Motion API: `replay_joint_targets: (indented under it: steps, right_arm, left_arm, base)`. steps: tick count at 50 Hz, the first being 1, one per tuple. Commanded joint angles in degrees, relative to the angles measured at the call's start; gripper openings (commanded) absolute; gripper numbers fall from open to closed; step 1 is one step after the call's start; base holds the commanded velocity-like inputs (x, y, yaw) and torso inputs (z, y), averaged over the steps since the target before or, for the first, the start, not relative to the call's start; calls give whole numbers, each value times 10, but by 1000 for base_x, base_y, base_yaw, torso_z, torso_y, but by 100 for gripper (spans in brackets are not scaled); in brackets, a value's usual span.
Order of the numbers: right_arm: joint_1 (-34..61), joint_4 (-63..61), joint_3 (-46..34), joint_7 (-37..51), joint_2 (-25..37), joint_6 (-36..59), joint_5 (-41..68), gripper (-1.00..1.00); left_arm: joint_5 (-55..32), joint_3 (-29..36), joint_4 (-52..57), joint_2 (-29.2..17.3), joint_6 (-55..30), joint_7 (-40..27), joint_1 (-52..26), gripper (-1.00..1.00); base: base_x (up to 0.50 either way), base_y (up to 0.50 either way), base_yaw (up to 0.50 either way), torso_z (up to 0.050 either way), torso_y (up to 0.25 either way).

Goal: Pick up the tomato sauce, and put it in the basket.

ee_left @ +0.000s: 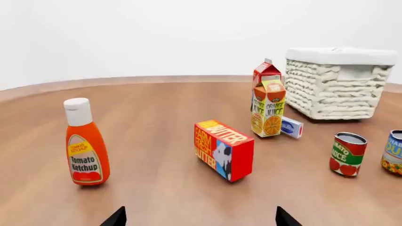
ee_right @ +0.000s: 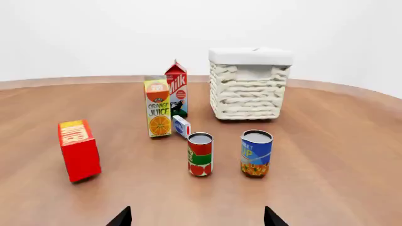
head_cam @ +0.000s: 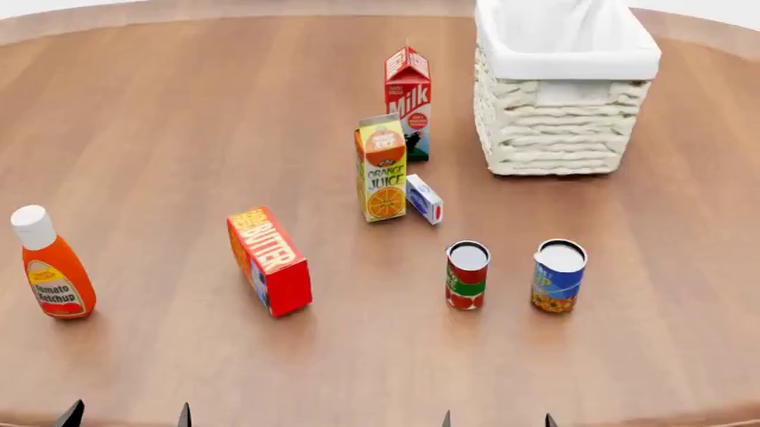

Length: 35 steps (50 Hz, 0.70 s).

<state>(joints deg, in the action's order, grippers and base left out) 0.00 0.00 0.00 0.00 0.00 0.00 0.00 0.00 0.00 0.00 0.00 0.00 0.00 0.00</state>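
Sauce: the tomato sauce (head_cam: 467, 276) stands upright on the bench (head_cam: 178, 133), just beside the blue can (head_cam: 558, 276) but apart from it, nearer the robot than the basket (head_cam: 565, 89).
Hidden: the blue can is cut off at the frame edge in the left wrist view; the milk carton (head_cam: 408, 102) is half hidden behind the juice carton (head_cam: 382, 167) there; the small white box (head_cam: 424, 198) beside the juice is too small to read.
Grippers: only dark fingertips show at the frame bottoms; left gripper (head_cam: 126, 414) and right gripper (head_cam: 497, 420) both stand spread wide, holding nothing.
Surface: brown wood bench, rounded far edge, plain white wall behind.
Room: bare wood lies around the sauce; butter box (head_cam: 270, 261) and ketchup (head_cam: 52, 264) stand well apart to its left.
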Motion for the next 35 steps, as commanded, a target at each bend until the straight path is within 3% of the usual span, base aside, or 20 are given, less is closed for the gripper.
replay_joint_targets:
  steps: [1, 7, 16, 18, 35]
  right_arm:
    - [2, 1, -14, 14, 9, 6, 3, 100]
    - [3, 4, -26, 27, 20, 4, 17, 100]
    - [-6, -11, -37, 46, 29, 9, 27, 100]
    - [-12, -35, -43, 55, 32, 31, 18, 100]
    - [-30, -322, -82, 83, 55, 182, -11, 100]
  left_arm:
    - [-9, 10, -4, -9, 4, -11, -2, 100]
    - [11, 26, -15, -20, 4, -50, -7, 100]
    - [-30, 19, -2, -33, -1, -51, -6, 100]
    - [9, 25, 18, -43, 11, -78, 4, 100]
    - [-60, 4, 303, -62, -136, -84, 38, 100]
  base:
    - [0, 0, 0, 0, 0]
    - [0, 0, 0, 0, 0]
    - [0, 0, 0, 0, 0]
    - [0, 0, 0, 0, 0]
    - [0, 0, 0, 0, 0]
